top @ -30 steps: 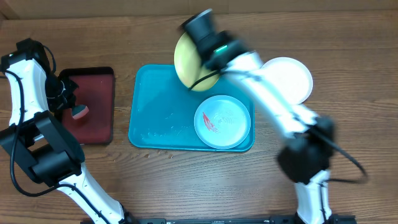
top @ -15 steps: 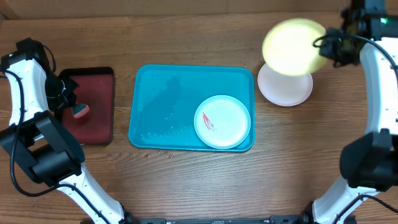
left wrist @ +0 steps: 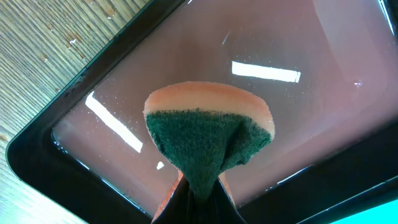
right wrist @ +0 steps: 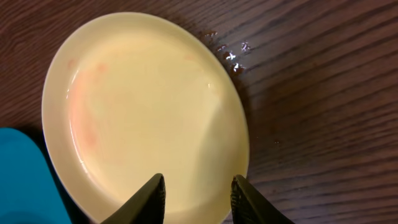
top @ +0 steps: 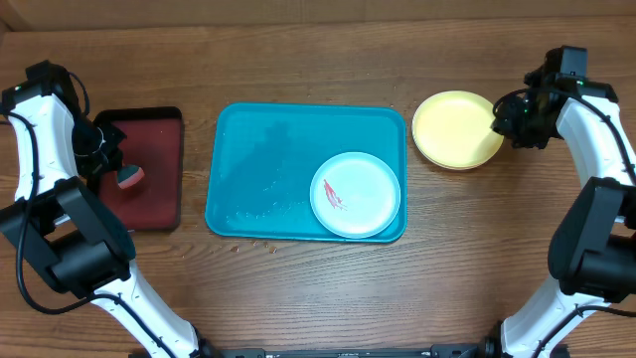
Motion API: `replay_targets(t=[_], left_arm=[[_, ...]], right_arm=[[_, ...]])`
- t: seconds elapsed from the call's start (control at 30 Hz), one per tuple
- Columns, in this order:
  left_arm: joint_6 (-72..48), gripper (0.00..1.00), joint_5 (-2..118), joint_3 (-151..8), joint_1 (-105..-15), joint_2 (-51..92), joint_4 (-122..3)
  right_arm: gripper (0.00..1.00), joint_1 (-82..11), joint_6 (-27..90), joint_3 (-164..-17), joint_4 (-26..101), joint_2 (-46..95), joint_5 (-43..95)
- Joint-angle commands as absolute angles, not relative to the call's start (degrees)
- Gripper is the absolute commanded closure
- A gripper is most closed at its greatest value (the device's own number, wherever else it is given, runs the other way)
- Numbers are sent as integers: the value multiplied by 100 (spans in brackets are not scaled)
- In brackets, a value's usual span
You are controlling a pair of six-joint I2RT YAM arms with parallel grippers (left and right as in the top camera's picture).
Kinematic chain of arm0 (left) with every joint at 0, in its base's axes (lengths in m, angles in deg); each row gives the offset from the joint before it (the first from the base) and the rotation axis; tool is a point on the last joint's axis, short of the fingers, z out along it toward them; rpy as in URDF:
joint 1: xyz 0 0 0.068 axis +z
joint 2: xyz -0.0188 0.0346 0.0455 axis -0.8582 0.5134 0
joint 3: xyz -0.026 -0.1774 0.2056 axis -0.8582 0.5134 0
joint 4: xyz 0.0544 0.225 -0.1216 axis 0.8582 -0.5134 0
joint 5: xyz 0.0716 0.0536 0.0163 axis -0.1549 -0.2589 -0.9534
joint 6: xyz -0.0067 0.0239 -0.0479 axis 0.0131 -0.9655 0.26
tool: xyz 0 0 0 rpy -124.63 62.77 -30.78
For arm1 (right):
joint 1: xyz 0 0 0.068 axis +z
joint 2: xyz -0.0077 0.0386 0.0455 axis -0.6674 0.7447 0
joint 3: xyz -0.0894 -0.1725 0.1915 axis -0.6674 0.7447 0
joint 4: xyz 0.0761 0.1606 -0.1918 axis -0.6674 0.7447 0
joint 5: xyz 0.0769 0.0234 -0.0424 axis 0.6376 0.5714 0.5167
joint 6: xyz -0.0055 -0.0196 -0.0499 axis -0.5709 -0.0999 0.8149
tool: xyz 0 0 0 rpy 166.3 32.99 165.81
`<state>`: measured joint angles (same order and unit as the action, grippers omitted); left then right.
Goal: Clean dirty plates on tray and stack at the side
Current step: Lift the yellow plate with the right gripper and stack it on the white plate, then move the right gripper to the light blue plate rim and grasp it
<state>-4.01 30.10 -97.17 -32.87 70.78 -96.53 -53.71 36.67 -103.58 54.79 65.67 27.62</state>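
Observation:
The yellow-green plate (top: pixel 455 129) lies stacked on the white plate right of the turquoise tray (top: pixel 258 169); it fills the right wrist view (right wrist: pixel 143 112), with faint pink traces. The white plate is hidden. The mint-rimmed plate (top: pixel 356 194), with a red smear, sits in the tray's near right corner. My right gripper (top: pixel 502 121) is open and empty over the yellow-green plate's right edge, its fingers (right wrist: pixel 199 202) apart. My left gripper (top: pixel 117 171) is shut on a green and orange sponge (left wrist: pixel 208 137) over the dark red tray (left wrist: pixel 311 124).
The dark red, black-rimmed tray (top: pixel 154 169) lies left of the turquoise tray. Water drops (right wrist: pixel 230 53) sit on the wood beside the yellow-green plate. A corner of the turquoise tray (right wrist: pixel 18 180) shows at the lower left of the right wrist view.
My right gripper carried the yellow-green plate from above the tray to the right, put it down where the white plate lay, and let go. The left arm has not moved.

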Motion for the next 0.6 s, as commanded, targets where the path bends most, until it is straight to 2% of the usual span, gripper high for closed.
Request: replay_targets(t=[0.0,0.13,0.27,0.43,0.57], left_arm=[[-530,96,3075,-9680,-3305,7056,-9647],[-527,96,3077,-9680,-3305,7056,-9627],[-532,96,3106,-9680,-3305,7059,-9629],[-582,96,3165,-9680,-3305,7056,-9629],[-637,96,3165,-9680,-3327,7056,-9627]], right_arm=[[61,-5340,3671,-10341,5429,6508,2902],[60,-5272,4410,-10341,5381,6508,4069],[51,-4909,5551,-10341,5374,6508,4961],[34,-3963,6550,-10336,5337,6508,4666],[34,-3104,6456,-10336,5193,6508,3498]])
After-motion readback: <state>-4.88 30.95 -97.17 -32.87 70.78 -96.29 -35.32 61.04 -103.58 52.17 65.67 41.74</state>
